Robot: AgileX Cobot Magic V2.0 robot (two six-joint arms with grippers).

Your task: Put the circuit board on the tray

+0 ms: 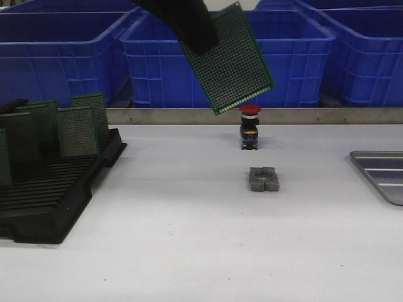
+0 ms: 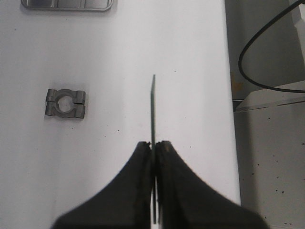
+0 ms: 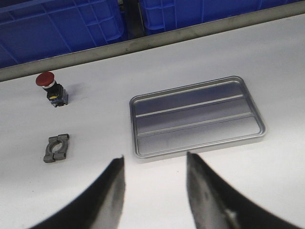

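My left gripper [image 1: 195,34] is shut on a green perforated circuit board [image 1: 230,60] and holds it tilted, high above the middle of the table. In the left wrist view the circuit board [image 2: 153,109] shows edge-on between the closed fingers of the left gripper [image 2: 154,143]. The silver-grey tray [image 1: 383,173] lies at the table's right edge, empty; it also shows in the right wrist view [image 3: 198,117] and the left wrist view [image 2: 69,5]. My right gripper [image 3: 155,160] is open and empty above the table just short of the tray.
A black slotted rack [image 1: 53,189] at the left holds several more green boards [image 1: 75,129]. A red emergency button [image 1: 250,126] and a grey metal clamp block [image 1: 263,179] sit mid-table. Blue bins [image 1: 227,56] stand behind a metal rail.
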